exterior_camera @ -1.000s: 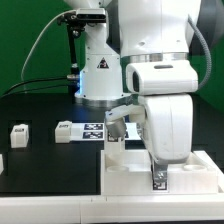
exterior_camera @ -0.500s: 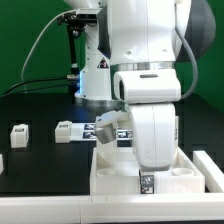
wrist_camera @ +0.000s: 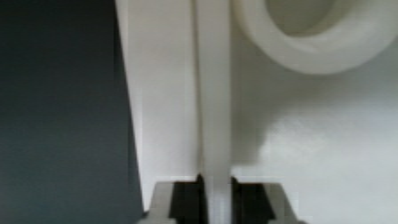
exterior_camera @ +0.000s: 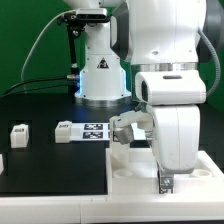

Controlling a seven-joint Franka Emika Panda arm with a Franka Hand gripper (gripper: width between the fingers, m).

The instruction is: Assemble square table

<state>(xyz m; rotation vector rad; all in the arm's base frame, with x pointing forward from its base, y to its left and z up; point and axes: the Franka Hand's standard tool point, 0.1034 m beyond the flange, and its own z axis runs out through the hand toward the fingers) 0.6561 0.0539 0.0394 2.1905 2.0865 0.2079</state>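
The square table's white panel (exterior_camera: 135,175) lies at the front of the exterior view, partly hidden behind the arm. My gripper (exterior_camera: 163,181) points down at the panel's near side and is shut on its raised rim. In the wrist view the rim (wrist_camera: 210,100) runs as a thin white wall straight between the gripper (wrist_camera: 214,196) jaws, with a round corner socket (wrist_camera: 338,40) beside it. Two loose white legs (exterior_camera: 18,132) (exterior_camera: 66,131) with tags lie on the black table at the exterior view's left. Another tagged white block (exterior_camera: 125,128) sits at the panel's far corner.
The marker board (exterior_camera: 93,130) lies flat between the second leg and the panel. The arm's base (exterior_camera: 100,70) stands behind it with cables to the exterior view's left. A further white piece (exterior_camera: 2,163) shows at the left edge. A white ledge (exterior_camera: 50,210) borders the front.
The arm swung to the exterior view's left and then back right, and the panel slid with it both ways. The gripper stayed shut on the rim.
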